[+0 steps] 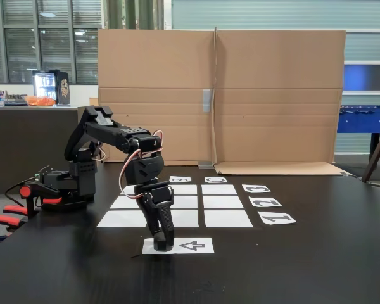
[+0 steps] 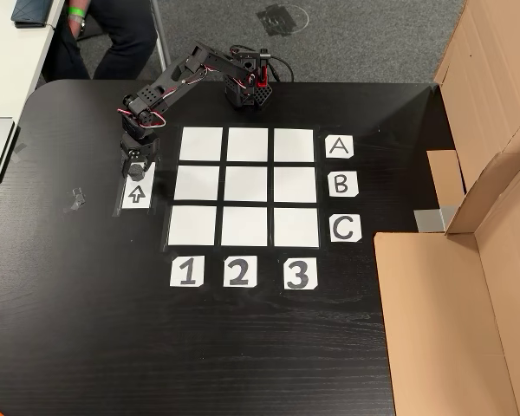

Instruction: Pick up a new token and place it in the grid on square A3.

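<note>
The arm reaches down from the left in the fixed view. My gripper (image 1: 163, 242) points straight down onto the end of a white sheet printed with an arrow (image 1: 193, 246). Its fingers stand close together around the small black token (image 1: 164, 247), which rests on that sheet. From above, my gripper (image 2: 137, 167) and the token (image 2: 136, 171) sit at the top of the arrow sheet, left of the grid (image 2: 246, 186). Square A3 (image 2: 294, 145) is the bare top right cell beside the A label (image 2: 338, 146). All nine cells are bare.
Labels 1, 2, 3 (image 2: 237, 272) lie below the grid, and A, B, C to its right. A folded cardboard wall (image 1: 221, 95) stands behind the grid. The arm's base (image 2: 247, 87) is clamped at the table's top edge. A seated person's legs (image 2: 113, 35) are beyond that edge.
</note>
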